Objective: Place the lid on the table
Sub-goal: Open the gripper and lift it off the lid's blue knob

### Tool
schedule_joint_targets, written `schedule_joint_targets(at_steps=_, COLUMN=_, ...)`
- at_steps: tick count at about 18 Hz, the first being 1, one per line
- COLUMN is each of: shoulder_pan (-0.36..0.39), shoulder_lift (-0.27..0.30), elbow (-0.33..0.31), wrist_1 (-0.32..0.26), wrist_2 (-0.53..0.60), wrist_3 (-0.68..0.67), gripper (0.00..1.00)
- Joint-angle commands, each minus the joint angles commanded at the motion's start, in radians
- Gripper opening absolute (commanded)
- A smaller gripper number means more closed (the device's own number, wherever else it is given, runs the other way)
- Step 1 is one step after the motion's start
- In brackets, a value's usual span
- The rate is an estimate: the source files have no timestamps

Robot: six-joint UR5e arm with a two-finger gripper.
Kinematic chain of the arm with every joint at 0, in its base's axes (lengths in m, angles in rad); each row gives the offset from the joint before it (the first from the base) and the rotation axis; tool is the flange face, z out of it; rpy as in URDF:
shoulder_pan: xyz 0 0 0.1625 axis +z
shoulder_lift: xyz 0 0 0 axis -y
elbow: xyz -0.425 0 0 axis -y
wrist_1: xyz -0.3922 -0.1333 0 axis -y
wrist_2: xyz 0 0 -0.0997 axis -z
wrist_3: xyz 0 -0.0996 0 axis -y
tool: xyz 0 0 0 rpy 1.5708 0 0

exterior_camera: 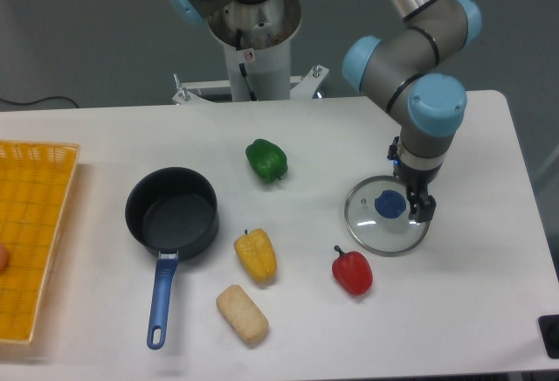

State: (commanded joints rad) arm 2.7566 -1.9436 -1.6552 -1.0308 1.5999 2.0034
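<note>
well, the lid [387, 216] lies flat on the table [472, 311], right under the gripper [416, 205], its blue knob just to the gripper's left. fingers are wide apart, though i can't tell if they grip the rim. a red pepper [352, 271] sits nearby.

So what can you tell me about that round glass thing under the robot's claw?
It is a lid: a clear glass disc with a thin metal rim and a small blue knob at its centre. It looks flat on the white table, right of the red pepper. The gripper is just over its right side, beside the knob; whether it touches or grips the lid is unclear.
</note>
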Motion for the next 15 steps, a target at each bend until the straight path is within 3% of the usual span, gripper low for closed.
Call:
schedule_joint_targets(at_steps=3, shoulder_pan=-0.009, shoulder_lift=0.003, elbow=0.003, wrist_1=-0.006, wrist_2=-0.003, wrist_3=-0.008, gripper=1.0)
schedule_joint_targets(at_steps=9, shoulder_pan=-0.008, shoulder_lift=0.003, elbow=0.071, wrist_1=-0.09, wrist_2=-0.005, wrist_3=0.0, gripper=1.0)
schedule_joint_targets(at_steps=15, shoulder_pan=-0.006, shoulder_lift=0.002, elbow=0.071, wrist_1=-0.094, wrist_2=-0.017, wrist_3=0.0, gripper=1.0)
